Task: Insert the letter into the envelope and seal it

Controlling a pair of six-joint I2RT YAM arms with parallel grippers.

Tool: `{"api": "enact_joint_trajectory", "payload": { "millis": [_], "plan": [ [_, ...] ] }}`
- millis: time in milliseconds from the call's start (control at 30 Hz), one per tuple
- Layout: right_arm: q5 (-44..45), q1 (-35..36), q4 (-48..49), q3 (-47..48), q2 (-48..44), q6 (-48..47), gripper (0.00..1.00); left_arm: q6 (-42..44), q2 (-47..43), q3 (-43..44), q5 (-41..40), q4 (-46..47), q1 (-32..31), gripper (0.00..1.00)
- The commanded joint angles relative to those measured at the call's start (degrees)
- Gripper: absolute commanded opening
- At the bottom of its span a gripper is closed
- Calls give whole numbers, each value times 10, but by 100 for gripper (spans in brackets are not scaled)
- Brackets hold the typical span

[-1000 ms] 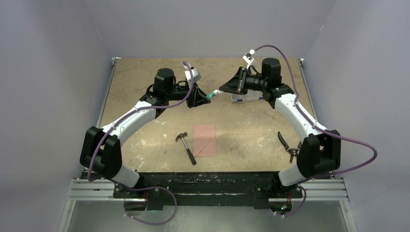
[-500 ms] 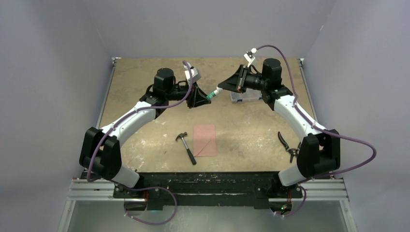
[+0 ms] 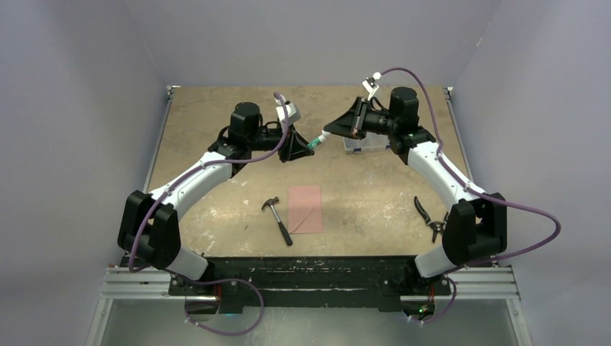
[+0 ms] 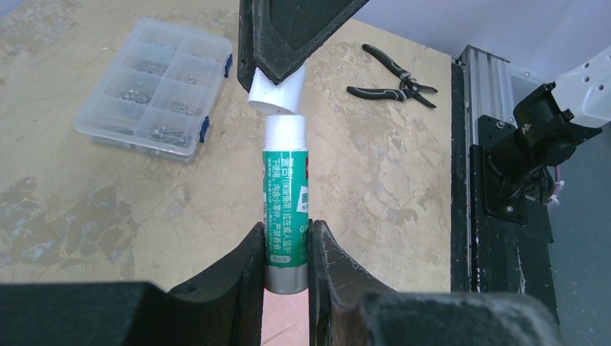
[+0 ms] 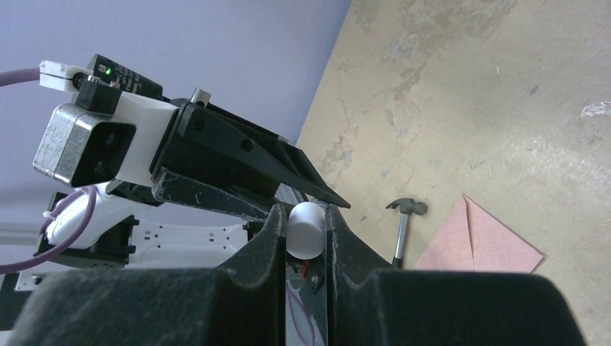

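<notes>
two clamped jaws, glue stick [image 4: 285, 209], white cap [image 5: 305, 229]

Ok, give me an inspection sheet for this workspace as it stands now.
Surface: worn tan tabletop, scuffed and patchy.
Job's things: salmon-pink paper envelope lies flat near the front centre, diagonal flap edge showing; no separate letter sheet seen.
Clutter: dark-handled hammer left of the envelope; black pliers at right; clear plastic organiser box at back right.
End effectors: left end effector shut on green glue stick; right end effector shut on white cap, just clear of the stick.
Cables: purple cables loop from both arms.
Surroundings: plain lilac walls; metal rail at near edge.
</notes>
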Motion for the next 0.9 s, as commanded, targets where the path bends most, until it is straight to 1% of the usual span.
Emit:
{"api": "enact_joint_trajectory", "payload": {
  "millis": [0, 200, 633, 733, 867],
  "plan": [
    [1, 12, -3, 33, -31, 0, 0, 45, -31, 7, -3, -4, -9, 0],
    [11, 8, -17, 32, -45, 4, 0, 22, -39, -10, 12, 22, 14, 0],
    [32, 7, -66, 30, -45, -23, 0, 25, -41, -12, 12, 24, 17, 0],
    [42, 8, -56, 32, -40, -31, 0, 17, -39, -12, 23, 35, 17, 0],
    [37, 8, -30, 26, -37, -17, 0, -14, -38, -17, 36, 57, 17, 0]
  ]
}}
